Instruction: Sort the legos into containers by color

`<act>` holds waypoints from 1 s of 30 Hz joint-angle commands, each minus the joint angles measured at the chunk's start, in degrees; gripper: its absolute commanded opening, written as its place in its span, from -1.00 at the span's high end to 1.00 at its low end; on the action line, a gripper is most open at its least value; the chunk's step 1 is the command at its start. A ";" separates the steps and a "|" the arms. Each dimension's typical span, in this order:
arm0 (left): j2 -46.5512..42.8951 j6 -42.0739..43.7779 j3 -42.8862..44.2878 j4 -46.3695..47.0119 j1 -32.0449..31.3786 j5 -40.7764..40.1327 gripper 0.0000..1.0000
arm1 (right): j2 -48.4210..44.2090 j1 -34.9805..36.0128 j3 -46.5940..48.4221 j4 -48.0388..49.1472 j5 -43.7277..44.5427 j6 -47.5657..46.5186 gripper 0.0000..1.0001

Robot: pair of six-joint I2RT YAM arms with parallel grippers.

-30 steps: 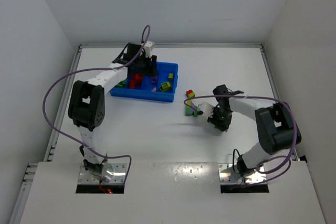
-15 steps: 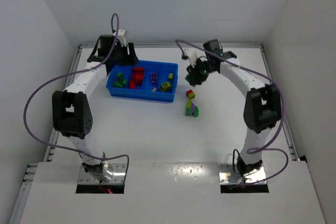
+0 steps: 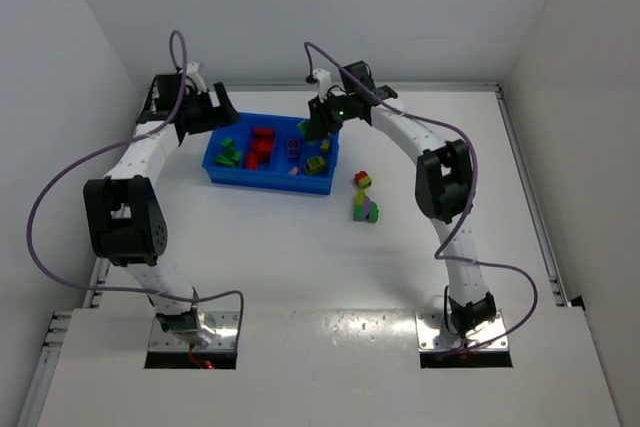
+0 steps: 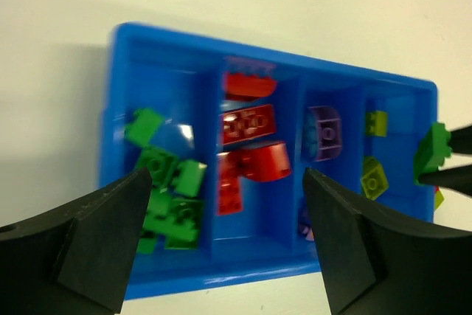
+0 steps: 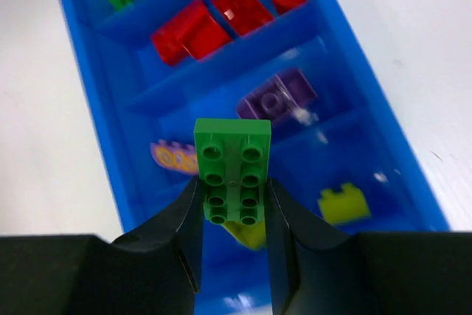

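Observation:
The blue tray (image 3: 262,183) holds legos by colour: green bricks (image 4: 166,197) in the left compartment, red bricks (image 4: 247,160) beside them, a purple brick (image 4: 324,132), then yellow-green bricks (image 4: 372,175). My right gripper (image 5: 232,182) hangs over the tray's (image 5: 92,97) right half, shut on a green brick (image 5: 232,171), studs facing the camera. In the top view that gripper (image 3: 318,129) sits above the tray's right end. My left gripper (image 4: 225,175) is open and empty, above the tray (image 4: 258,274); in the top view it (image 3: 207,113) is off the far-left corner.
Two small clumps lie on the white table right of the tray: a red and yellow-green one (image 3: 362,179) and a green and purple one (image 3: 366,210). White walls close in the table on three sides.
My right arm swung from beside the table clumps up over the tray's right end, carrying the green brick. My left gripper pulled back off the tray toward the far left and opened.

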 commanded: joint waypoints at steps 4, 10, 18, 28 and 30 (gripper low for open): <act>-2.89 -5.36 -3.78 3.09 9.62 8.56 -0.82 | 3.00 3.19 2.60 30.48 -8.06 23.60 0.92; -3.95 -6.59 -5.62 3.62 14.37 11.55 -0.82 | 16.16 9.07 16.47 46.07 -4.91 37.60 0.92; -6.23 -5.37 -5.63 1.34 18.50 15.15 -0.82 | 23.92 15.57 19.29 57.33 5.11 40.51 0.94; -8.69 -5.88 -6.77 -1.48 19.56 13.41 -1.00 | 27.00 16.99 18.86 59.09 10.48 35.24 0.71; -8.69 -6.50 -6.77 -1.48 19.03 12.87 -1.00 | 27.00 16.47 18.86 59.09 8.29 34.01 0.15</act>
